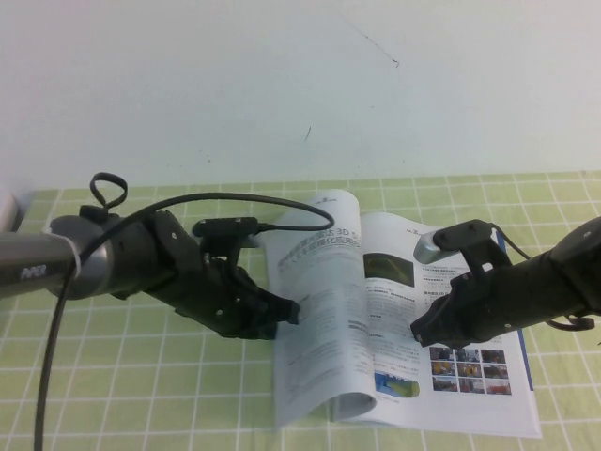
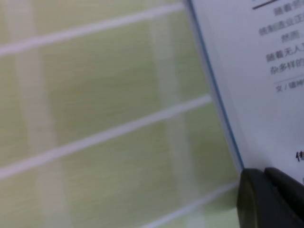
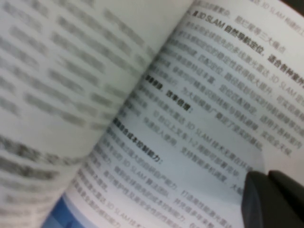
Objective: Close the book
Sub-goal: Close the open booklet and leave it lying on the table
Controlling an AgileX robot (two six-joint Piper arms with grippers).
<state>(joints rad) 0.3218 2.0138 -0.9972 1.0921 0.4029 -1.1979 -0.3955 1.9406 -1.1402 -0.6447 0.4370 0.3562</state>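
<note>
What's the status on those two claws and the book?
Left claw at lifted left page's edge. Right claw over right page. Book open, left pages curled up. Right claw may block closing.

On the book (image 3: 213,95), the right page is showing Chinese print with "3D SLAM" readable in a bold line (smaller lines blurring out). The lifted page's headline is carrying "3D". The left arm (image 1: 38,268) is bearing white "PiPER" lettering. The left gripper (image 1: 282,315) is sitting at the lifted page's edge, and the right gripper (image 1: 421,331) is on the right page's text.
</note>
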